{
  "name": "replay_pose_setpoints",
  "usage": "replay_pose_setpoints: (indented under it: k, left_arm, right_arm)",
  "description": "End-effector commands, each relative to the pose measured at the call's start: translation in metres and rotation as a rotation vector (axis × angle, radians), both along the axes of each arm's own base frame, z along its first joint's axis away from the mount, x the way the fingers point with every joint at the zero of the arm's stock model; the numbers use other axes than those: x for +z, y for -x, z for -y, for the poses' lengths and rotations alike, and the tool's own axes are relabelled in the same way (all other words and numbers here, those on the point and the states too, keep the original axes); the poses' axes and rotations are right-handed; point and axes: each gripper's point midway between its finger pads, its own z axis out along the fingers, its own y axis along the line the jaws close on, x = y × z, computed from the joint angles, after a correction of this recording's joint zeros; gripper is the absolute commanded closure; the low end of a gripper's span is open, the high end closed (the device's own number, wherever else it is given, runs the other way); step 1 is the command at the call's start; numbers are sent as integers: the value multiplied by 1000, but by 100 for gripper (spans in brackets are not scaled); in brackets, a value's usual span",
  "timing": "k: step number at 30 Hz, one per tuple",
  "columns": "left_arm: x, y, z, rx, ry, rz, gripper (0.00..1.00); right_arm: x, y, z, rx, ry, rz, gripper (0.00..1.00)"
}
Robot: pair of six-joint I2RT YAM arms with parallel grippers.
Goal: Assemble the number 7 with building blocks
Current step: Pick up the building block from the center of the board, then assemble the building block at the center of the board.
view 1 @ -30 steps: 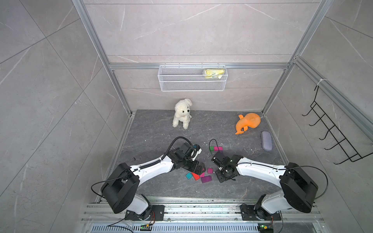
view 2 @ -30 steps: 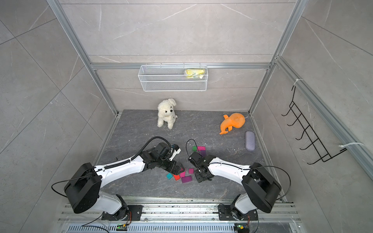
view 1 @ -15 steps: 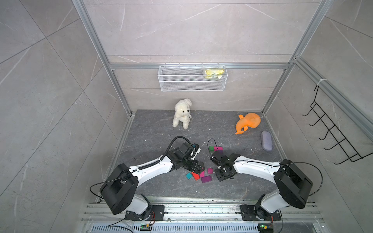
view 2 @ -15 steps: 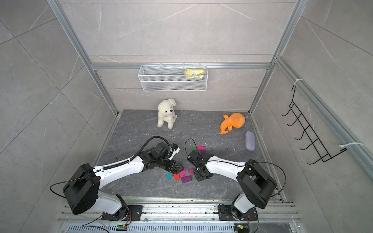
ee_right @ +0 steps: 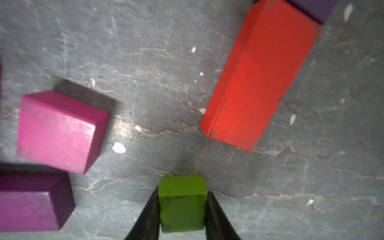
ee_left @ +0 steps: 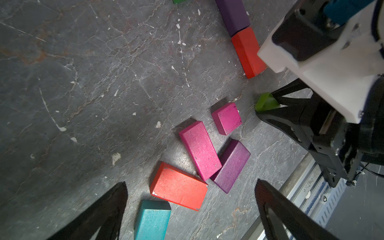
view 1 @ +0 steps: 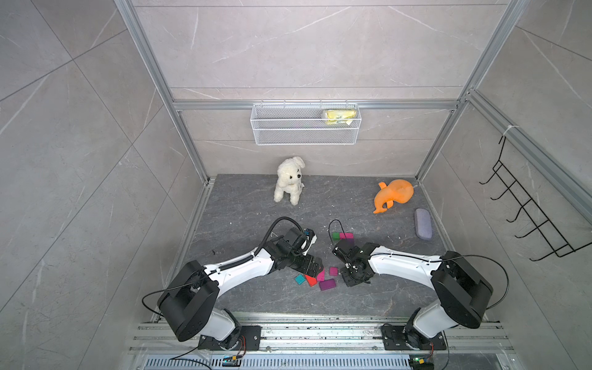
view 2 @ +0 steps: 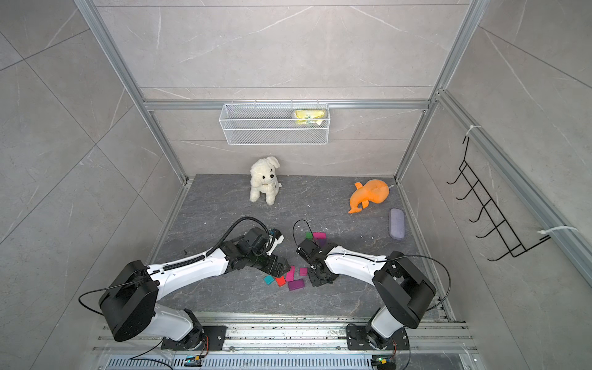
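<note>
My right gripper point(ee_right: 182, 192) is shut on a small green block point(ee_right: 182, 202) just above the floor; the left wrist view also shows this block point(ee_left: 265, 101). Nearby, a purple block point(ee_left: 232, 16) and a red block point(ee_left: 248, 52) lie end to end. Beyond them, a green block point(view 1: 335, 236) and a magenta block point(view 1: 346, 236) sit side by side. My left gripper point(ee_left: 190, 187) is open over loose building blocks: teal point(ee_left: 152, 220), red point(ee_left: 178, 187), long magenta point(ee_left: 200, 150), purple point(ee_left: 231, 166) and small magenta point(ee_left: 227, 118).
A plush dog point(view 1: 289, 181) sits at the back. An orange toy point(view 1: 393, 195) and a grey-lilac case point(view 1: 423, 223) lie at the back right. A wire basket point(view 1: 304, 128) hangs on the back wall and a hook rack point(view 1: 528, 208) on the right wall.
My right gripper's jaws have closed onto the green block. The left arm has stayed in place with its jaws wide.
</note>
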Motion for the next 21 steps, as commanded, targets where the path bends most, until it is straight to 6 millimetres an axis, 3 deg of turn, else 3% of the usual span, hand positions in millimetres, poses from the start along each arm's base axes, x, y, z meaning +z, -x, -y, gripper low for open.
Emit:
replay_pose_setpoints:
  k: [1,9,14,21]
  left_arm:
    - [11,-4,-1,13,19,30,0]
    - [17,-7,6,-5,41,46,0]
    - [21,-9,19,-27,91,35,0]
    - [20,-14,21,-18,94,34,0]
  right_arm:
    - [9,2,4,-72,-2,2,69]
    - [50,-18,8,-224,-70,134,68]
    - [42,-24,9,-272,-86,111,68]
    - [27,-24,8,-313,-104,78,67]
